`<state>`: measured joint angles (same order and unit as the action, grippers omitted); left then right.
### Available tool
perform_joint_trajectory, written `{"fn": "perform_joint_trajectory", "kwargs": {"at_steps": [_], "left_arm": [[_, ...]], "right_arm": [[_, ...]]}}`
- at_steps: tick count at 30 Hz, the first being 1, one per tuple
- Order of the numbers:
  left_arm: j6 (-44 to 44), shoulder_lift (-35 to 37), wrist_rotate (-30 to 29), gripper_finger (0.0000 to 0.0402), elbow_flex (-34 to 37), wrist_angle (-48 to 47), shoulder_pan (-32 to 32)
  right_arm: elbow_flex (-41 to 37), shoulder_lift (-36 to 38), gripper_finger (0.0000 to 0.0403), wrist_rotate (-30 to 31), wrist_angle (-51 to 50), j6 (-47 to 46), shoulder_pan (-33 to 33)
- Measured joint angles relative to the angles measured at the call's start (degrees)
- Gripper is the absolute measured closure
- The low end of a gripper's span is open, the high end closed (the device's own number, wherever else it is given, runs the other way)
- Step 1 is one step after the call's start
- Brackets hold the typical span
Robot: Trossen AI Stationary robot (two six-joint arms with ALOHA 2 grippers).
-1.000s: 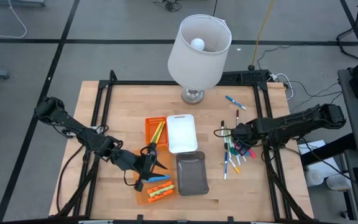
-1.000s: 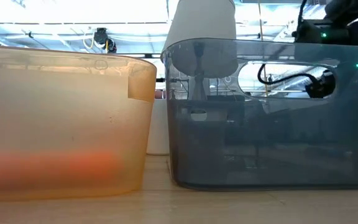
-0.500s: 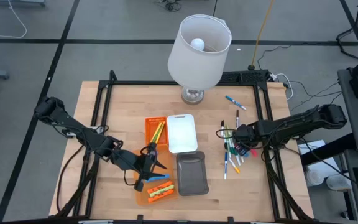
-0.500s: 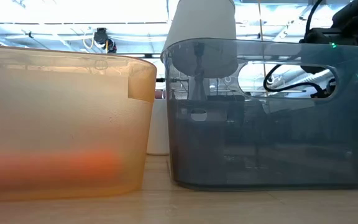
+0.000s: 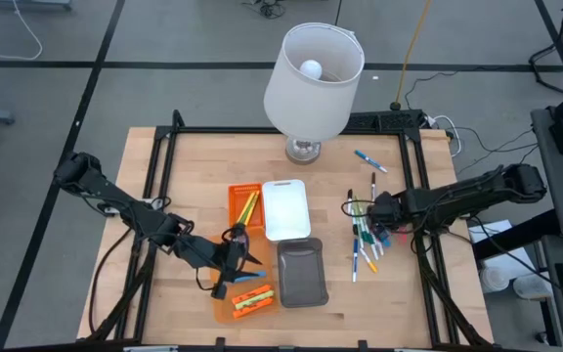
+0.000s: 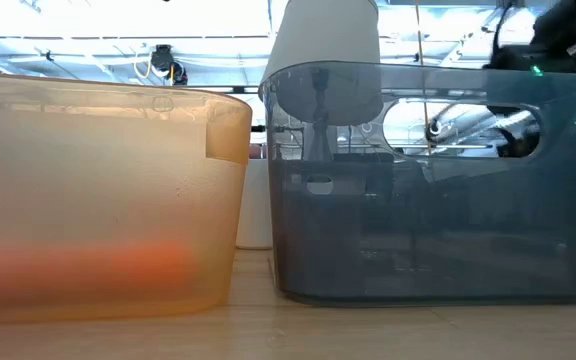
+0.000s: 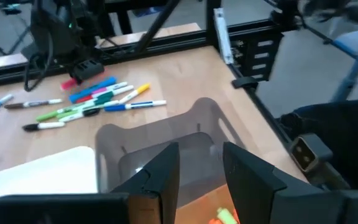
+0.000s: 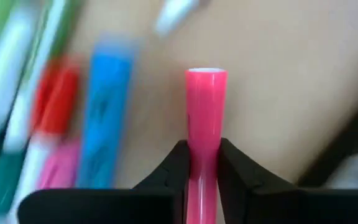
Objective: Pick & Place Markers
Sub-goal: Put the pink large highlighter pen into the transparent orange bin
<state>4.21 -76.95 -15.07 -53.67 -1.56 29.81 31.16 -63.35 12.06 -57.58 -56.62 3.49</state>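
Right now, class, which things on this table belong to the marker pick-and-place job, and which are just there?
Job: pink marker gripped by right end effector; loose markers; orange tray; white tray; grey tray.
Just there: lamp.

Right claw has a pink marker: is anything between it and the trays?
Yes, other loose markers. The right claw is shut on the pink marker at the marker pile; bare table lies between the pile and the white tray.
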Motion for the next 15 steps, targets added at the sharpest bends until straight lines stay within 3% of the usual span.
{"fn": "perform_joint_trajectory", "kwargs": {"at_steps": [4,7,15], "left_arm": [[2.02,0.02,-2.94,0.0272,0.00,-0.19,-0.68],[2.46,0.02,-4.24,0.0272,0.00,-0.25,-1.42],[4.42,-3.37,-4.45,0.0272,0.02,2.41,-4.53]], "right_arm": [[6.68,2.97,0.0363,6.59,1.51,2.65,0.76],[9.34,5.26,0.0363,11.76,7.95,6.57,2.34],[9.04,5.77,0.0363,13.56,46.45,30.53,10.10]]}}
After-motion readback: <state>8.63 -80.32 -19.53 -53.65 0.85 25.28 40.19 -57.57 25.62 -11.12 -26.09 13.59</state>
